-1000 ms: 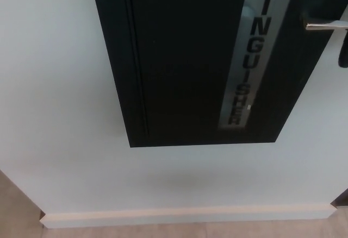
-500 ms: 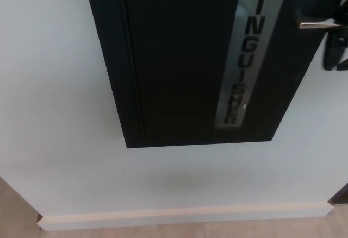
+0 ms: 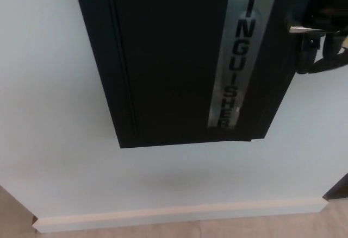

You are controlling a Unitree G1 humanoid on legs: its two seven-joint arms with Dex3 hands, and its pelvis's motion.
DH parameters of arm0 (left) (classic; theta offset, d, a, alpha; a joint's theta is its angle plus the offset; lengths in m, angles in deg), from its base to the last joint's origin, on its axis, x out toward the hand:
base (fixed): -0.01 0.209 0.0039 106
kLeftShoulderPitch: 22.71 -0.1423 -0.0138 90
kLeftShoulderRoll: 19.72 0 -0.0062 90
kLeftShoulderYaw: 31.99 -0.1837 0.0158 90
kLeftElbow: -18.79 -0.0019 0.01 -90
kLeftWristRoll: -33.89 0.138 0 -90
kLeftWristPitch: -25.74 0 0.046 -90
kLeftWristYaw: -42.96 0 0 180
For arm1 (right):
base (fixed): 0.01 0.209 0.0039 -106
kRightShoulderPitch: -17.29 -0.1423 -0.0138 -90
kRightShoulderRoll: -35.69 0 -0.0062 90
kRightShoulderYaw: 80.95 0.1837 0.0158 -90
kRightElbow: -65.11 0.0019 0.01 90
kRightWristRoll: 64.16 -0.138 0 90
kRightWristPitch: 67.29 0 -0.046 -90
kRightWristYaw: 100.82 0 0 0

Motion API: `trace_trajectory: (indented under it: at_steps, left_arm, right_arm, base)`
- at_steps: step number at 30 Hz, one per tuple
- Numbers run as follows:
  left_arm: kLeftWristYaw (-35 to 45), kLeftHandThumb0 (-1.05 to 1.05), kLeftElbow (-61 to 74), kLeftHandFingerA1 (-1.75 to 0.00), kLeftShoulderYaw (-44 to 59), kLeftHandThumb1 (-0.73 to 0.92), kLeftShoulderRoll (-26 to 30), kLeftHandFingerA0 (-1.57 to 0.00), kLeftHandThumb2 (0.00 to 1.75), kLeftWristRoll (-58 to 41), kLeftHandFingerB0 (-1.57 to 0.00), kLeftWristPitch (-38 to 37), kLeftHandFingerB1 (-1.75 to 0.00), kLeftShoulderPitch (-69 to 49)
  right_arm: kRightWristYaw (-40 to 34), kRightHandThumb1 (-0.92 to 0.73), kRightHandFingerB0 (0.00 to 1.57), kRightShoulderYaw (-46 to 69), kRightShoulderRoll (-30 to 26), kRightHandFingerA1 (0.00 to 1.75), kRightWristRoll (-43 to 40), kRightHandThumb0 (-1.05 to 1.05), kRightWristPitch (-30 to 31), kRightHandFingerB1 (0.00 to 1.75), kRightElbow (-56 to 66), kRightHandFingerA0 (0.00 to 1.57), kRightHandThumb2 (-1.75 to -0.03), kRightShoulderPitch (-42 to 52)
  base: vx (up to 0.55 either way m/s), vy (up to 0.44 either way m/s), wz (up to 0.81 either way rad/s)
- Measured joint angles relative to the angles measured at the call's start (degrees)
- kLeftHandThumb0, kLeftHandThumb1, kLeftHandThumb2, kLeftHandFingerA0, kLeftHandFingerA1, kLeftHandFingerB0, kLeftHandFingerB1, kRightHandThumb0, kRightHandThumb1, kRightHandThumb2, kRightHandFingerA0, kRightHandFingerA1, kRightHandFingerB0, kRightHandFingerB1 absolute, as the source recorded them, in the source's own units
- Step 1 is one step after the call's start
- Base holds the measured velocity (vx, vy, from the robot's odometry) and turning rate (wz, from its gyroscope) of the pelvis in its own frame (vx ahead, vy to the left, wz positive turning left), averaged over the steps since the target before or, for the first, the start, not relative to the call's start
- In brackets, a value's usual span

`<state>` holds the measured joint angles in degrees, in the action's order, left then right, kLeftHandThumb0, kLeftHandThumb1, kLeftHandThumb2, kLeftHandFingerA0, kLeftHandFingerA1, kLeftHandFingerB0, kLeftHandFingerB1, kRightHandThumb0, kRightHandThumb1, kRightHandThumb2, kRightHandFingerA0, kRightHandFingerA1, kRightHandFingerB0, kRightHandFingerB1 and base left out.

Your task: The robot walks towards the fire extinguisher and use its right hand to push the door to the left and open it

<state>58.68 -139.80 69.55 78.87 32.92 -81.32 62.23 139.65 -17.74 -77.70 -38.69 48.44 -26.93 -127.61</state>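
- Head view, nearest ground first: a strip of beige floor [image 3: 179,231] runs along the bottom edge, with a pale cream skirting board [image 3: 179,214] lying above it at the foot of the wall.
- Above the skirting rises the plain white wall [image 3: 49,113], filling the left side and the band under the cabinet.
- Set in that wall is the tall black fire extinguisher cabinet door [image 3: 168,58]; its lower edge hangs well above the skirting.
- A frosted silver vertical strip with black lettering [image 3: 236,53] runs down the door's right half.
- At the door's right edge, a slim polished metal handle [image 3: 304,30] juts out sideways.
- The robot's black right hand [image 3: 321,50] sits at that handle, fingers curled beneath it; whether they actually grip it cannot be told.
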Motion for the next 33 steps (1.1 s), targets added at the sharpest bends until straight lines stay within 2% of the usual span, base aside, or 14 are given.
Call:
trace_trajectory:
  at_steps: [6, 8, 9, 10, 11, 16, 17, 22, 23, 27, 28, 31, 32, 33]
  left_arm:
    - [-0.22, -0.61, -0.13, -0.6, -0.55, 0.5, 0.01, -0.48, 0.56, 0.26, -0.36, -0.04, -0.37, 0.44]
    - [-0.45, -0.59, -0.07, -0.6, -0.66, 0.5, 0.01, -0.48, 0.56, 0.28, -0.35, -0.04, -0.37, 0.31]
    - [-0.56, -0.59, -0.01, -0.61, -0.69, 0.49, 0.01, -0.47, 0.55, 0.29, -0.33, -0.04, -0.38, 0.23]
    - [-0.65, -0.59, 0.19, -0.61, -0.72, 0.49, 0.01, -0.47, 0.55, 0.29, -0.33, -0.04, -0.38, 0.1]
    - [-0.65, -0.55, 0.19, -0.61, -0.72, 0.5, 0.01, -0.48, 0.55, 0.29, -0.34, -0.04, -0.38, 0.1]
    - [-0.47, -0.55, -0.62, -0.61, 0.26, 0.5, 0.0, -0.48, 0.55, -0.05, -0.34, -0.04, -0.38, -0.2]
    - [-0.46, -0.57, -0.7, -0.67, 0.33, 0.39, 0.0, -0.43, 0.78, -0.07, -0.24, -0.04, -0.49, -0.19]
    - [0.11, -0.56, -1.64, -0.63, 0.98, 0.5, 0.01, -0.46, 0.55, -0.36, -0.31, -0.05, -0.4, -0.35]
    - [0.17, -0.54, -1.79, -0.63, 1.02, 0.5, 0.0, -0.47, 0.55, -0.36, -0.32, -0.05, -0.4, -0.48]
    - [0.33, -0.54, -2.23, -0.63, 1.17, 0.5, -0.01, -0.47, 0.55, -0.39, -0.32, -0.05, -0.4, -0.11]
    - [0.33, -0.58, -2.12, -0.6, 1.16, 0.51, -0.08, -0.48, 0.55, -0.38, -0.33, -0.05, -0.38, 0.25]
    - [0.21, -0.59, -2.0, -0.59, 0.84, 0.5, -0.12, -0.47, 0.55, -0.29, -0.33, -0.05, -0.39, 0.54]
    - [0.1, -0.6, -1.98, -0.59, 0.6, 0.5, -0.15, -0.47, 0.55, -0.19, -0.33, -0.05, -0.38, 0.69]
    - [0.07, -0.6, -1.99, -0.59, 0.45, 0.5, -0.16, -0.47, 0.55, -0.14, -0.33, -0.05, -0.38, 0.81]
  right_arm:
    - [1.89, -0.41, 0.48, -0.46, 0.39, 0.77, 1.65, -0.76, 2.65, 0.57, 6.79, 0.63, -0.87, 0.93]
    - [2.18, -0.54, 0.53, -0.47, 0.43, 0.77, 1.86, -0.75, 3.04, 0.48, 8.64, 0.65, -0.57, 1.53]
    - [2.38, -0.43, 0.46, -0.47, 0.5, 0.75, 1.96, -0.76, 3.16, 0.57, 9.46, 0.64, -0.88, 1.78]
    - [2.64, -0.43, 0.46, -0.47, 0.59, 0.75, 2.08, -0.76, 3.4, 0.57, 10.28, 0.64, -0.88, 2.05]
    - [2.64, -0.58, 0.52, -0.47, 0.59, 0.69, 2.08, -0.77, 3.4, 0.46, 10.28, 0.6, -0.58, 2.05]
    - [3.49, -0.58, 0.52, -0.44, 0.88, 0.69, 2.36, -0.77, 3.95, 0.46, 13.63, 0.6, -0.58, 2.97]
    - [3.52, -0.54, 0.51, -0.43, 1.11, 0.72, 2.32, -0.7, 3.9, 0.46, 14.02, 0.66, -0.56, 2.97]
    - [3.89, -0.59, 0.5, 0.29, 1.88, 0.65, 1.24, -0.73, 3.88, 0.47, 19.56, 0.57, -0.58, 6.15]
    - [3.94, -0.46, 0.44, 0.35, 1.88, 0.68, 1.14, -0.75, 3.91, 0.55, 19.9, 0.54, -0.91, 6.51]
    - [4.59, -0.46, 0.44, 0.76, 1.78, 0.68, 0.68, -0.75, 4.36, 0.55, 27.01, 0.54, -0.91, 8.45]
    - [4.87, -0.62, 0.49, 0.84, 1.79, 0.73, 0.48, -0.75, 4.77, 0.44, 30.17, 0.64, -0.6, 9.24]
    - [5.13, -0.6, 0.5, 0.84, 1.82, 0.61, 0.27, -0.74, 5.51, 0.42, 33.65, 0.65, -0.58, 10.08]
    - [5.27, -0.48, 0.41, 0.68, 2.12, 0.67, 0.16, -0.75, 6.08, 0.53, 35.96, 0.58, -0.91, 10.51]
    - [5.27, -0.48, 0.41, 0.44, 2.67, 0.67, 0.15, -0.75, 6.6, 0.53, 37.79, 0.58, -0.91, 10.77]
  base:
    - [0.0, 0.0, 0.0]
    - [0.0, 0.0, 0.0]
    - [0.0, 0.0, 0.0]
    - [0.0, 0.0, 0.0]
    - [0.0, 0.0, 0.0]
    - [0.0, 0.0, 0.0]
    - [0.0, 0.0, 0.08]
    - [0.0, 0.0, 0.12]
    - [0.0, 0.0, 0.08]
    - [0.0, 0.0, 0.02]
    - [0.0, 0.0, 0.0]
    - [0.0, 0.0, 0.0]
    - [0.0, 0.0, 0.0]
    - [0.0, 0.0, 0.0]
